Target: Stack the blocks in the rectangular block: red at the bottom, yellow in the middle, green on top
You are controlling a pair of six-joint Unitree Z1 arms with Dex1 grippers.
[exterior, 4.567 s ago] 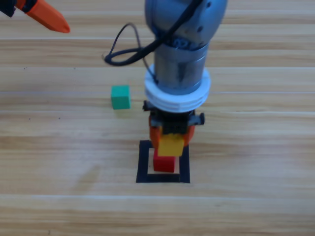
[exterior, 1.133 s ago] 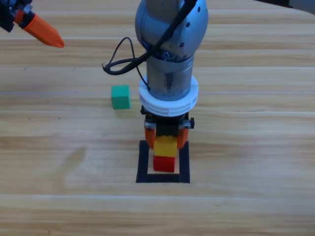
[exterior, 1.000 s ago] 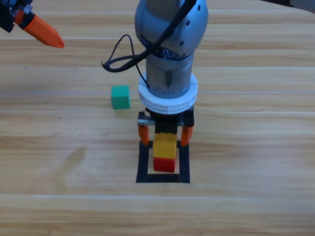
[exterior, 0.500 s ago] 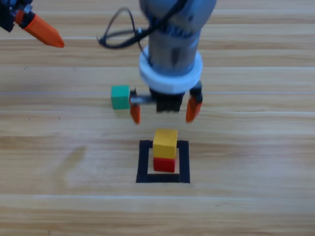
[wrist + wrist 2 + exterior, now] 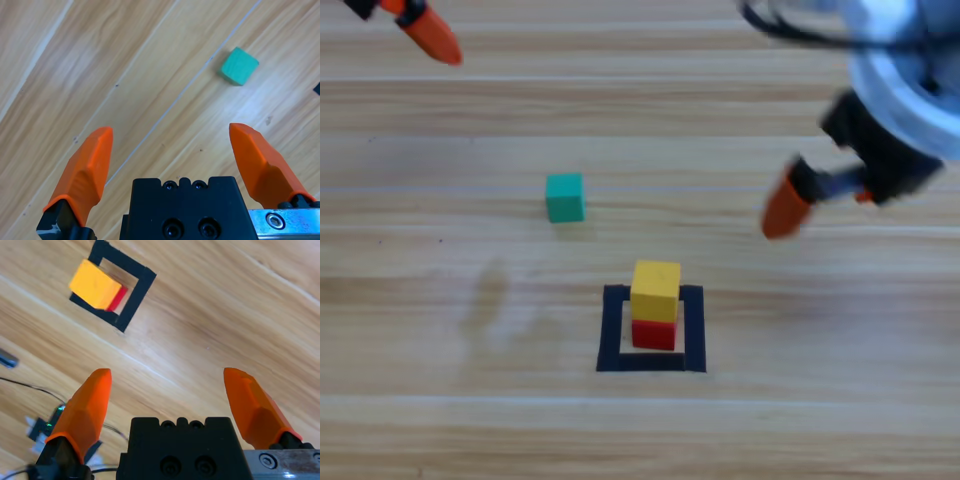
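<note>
i see both pincers spread wide and empty: left gripper (image 5: 172,147), right gripper (image 5: 170,400). risk: green (image 5: 564,197), ahead of the left gripper, nudges yellow (image 5: 656,290) off red (image 5: 654,335).

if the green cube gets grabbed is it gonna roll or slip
The green cube probably won't roll: it sits flat on the wooden table, with square faces. Its surface looks matte, so slipping seems unlikely. It looks rigid, and its parallel sides should suit the open left end effector.
</note>
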